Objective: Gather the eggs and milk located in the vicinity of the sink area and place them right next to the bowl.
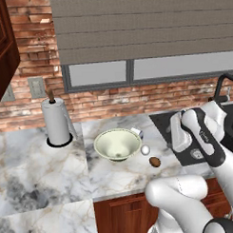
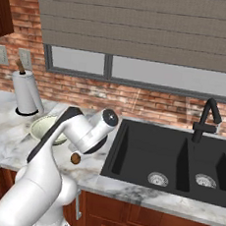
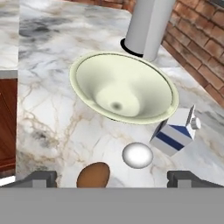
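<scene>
The small white gable-top milk carton with a blue band (image 3: 173, 134) seems tipped, its cap toward the brick wall, just beside the wide pale cream-green bowl (image 3: 87, 70). The white egg (image 3: 137, 155) and brown egg (image 3: 93, 176) lie on the counter beyond the spread, empty gripper (image 3: 113, 178) fingers.

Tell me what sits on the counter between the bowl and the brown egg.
In the hand view, the white egg lies between the bowl and the brown egg, with bare marble around it; the left base view shows likewise.

Centre frame: cream-green bowl (image 1: 117, 143) on marble counter (image 1: 39, 173); white egg (image 1: 145, 149) and brown egg (image 1: 154, 162) lower right of it. Left: paper-towel roll (image 1: 57, 121). Right: black sink (image 1: 164, 124), white arm (image 1: 205, 141).
</scene>
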